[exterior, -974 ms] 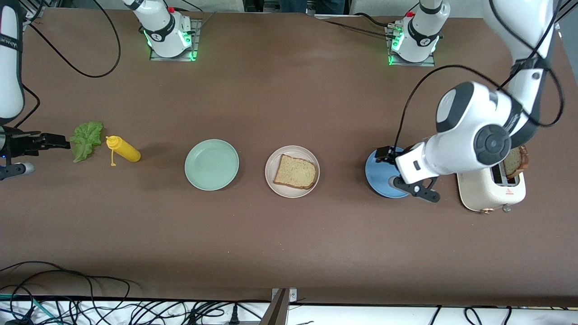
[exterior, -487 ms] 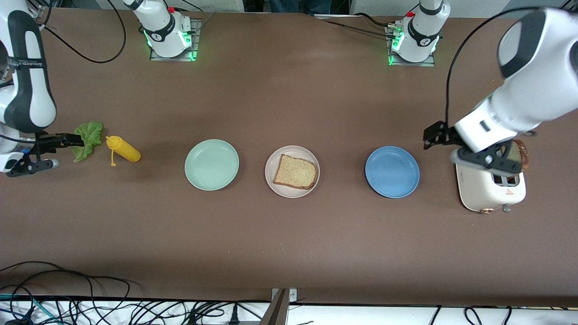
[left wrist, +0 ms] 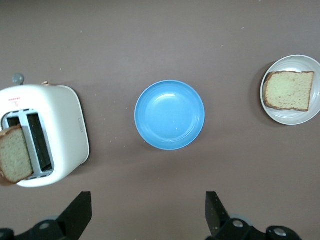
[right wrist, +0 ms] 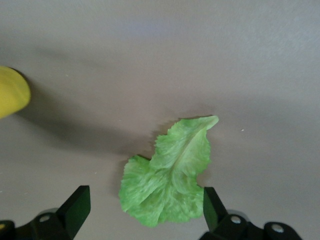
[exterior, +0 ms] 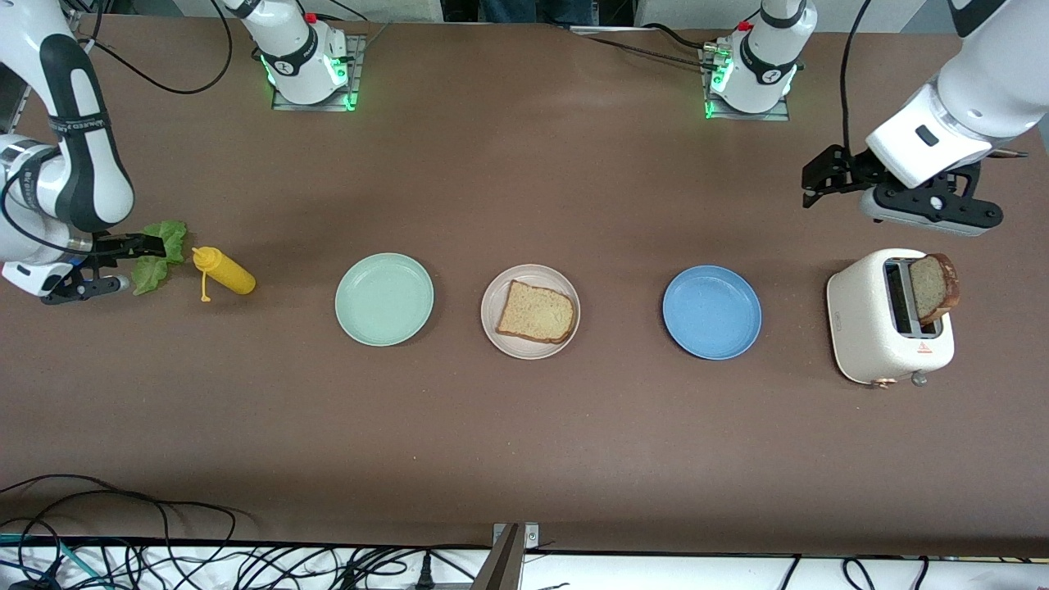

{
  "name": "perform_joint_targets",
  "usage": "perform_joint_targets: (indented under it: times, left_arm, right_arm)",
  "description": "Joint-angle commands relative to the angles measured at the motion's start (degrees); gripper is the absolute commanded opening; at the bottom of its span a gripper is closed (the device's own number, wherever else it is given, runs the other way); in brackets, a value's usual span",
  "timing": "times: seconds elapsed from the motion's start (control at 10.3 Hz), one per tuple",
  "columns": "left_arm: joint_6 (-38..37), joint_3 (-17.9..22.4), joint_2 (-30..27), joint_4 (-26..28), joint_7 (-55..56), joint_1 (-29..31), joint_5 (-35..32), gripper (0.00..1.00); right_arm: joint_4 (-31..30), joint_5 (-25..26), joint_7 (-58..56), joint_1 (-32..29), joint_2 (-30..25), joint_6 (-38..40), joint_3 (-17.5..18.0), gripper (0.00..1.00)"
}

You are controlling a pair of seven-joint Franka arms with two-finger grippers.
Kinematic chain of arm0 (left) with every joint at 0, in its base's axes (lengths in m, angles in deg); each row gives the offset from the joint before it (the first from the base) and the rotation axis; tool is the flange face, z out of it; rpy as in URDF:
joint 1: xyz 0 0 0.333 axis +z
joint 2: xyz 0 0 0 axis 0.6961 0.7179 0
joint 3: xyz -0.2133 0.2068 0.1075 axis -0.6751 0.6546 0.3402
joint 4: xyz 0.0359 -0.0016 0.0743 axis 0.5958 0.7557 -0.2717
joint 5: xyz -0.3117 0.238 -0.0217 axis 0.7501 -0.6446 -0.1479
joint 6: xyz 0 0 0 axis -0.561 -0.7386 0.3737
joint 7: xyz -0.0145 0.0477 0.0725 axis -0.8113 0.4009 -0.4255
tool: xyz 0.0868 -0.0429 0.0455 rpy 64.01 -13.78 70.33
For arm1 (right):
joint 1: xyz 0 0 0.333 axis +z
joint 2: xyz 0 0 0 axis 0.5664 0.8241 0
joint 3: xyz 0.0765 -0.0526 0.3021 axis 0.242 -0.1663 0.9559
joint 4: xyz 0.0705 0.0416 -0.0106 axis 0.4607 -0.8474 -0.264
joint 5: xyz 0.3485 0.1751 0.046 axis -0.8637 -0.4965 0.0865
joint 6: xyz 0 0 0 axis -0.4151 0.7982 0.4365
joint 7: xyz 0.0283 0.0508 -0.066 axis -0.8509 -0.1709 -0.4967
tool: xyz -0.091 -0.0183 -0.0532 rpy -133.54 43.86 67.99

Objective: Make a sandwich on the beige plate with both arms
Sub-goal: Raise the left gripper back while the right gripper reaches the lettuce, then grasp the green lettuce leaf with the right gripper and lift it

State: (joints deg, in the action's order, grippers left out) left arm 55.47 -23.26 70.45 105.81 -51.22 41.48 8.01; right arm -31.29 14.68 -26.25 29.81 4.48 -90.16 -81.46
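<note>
The beige plate [exterior: 492, 321] sits mid-table with one bread slice [exterior: 535, 311] lying flat on it; the left wrist view shows the same plate [left wrist: 306, 114] and slice [left wrist: 289, 90]. A second slice [exterior: 934, 287] stands in a white toaster [exterior: 877, 328] at the left arm's end. A green lettuce leaf [exterior: 168, 242] lies at the right arm's end. My right gripper [exterior: 135, 250] hangs open over the lettuce leaf [right wrist: 170, 175], whose broad end shows between its fingers [right wrist: 75, 207]. My left gripper [exterior: 819, 182] is open and empty, up over bare table beside the toaster [left wrist: 60, 130].
A mint-green plate [exterior: 383, 299] and a blue plate [exterior: 711, 311] flank the beige one. A yellow squeeze bottle [exterior: 223, 272] lies on its side next to the lettuce. Cables run along the table edge nearest the front camera.
My left arm has swung up and away from over the blue plate and toaster, uncovering both. My right gripper has moved in over the lettuce. Both stayed open.
</note>
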Motion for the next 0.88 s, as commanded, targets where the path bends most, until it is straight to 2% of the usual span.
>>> perform_joint_targets:
  times: [0.0, 0.49, 0.78]
  left_arm:
    - [-2.0, 0.3, 0.9, -0.9, 2.2, -1.3, -2.5, 1.00]
    - [-2.5, 0.8, 1.1, -2.3, 2.5, -0.6, -2.7, 1.00]
    - [-2.9, 0.9, 1.1, -2.4, 2.5, -0.5, -2.5, 1.00]
  right_arm:
    - [-2.4, 0.9, -0.7, -0.7, 1.2, -3.5, -0.3, 1.00]
    - [-2.1, 0.4, -0.7, -1.2, 6.1, -8.2, -0.3, 1.00]
    - [-1.9, 0.4, -0.5, -1.9, 7.3, -8.7, -0.3, 1.00]
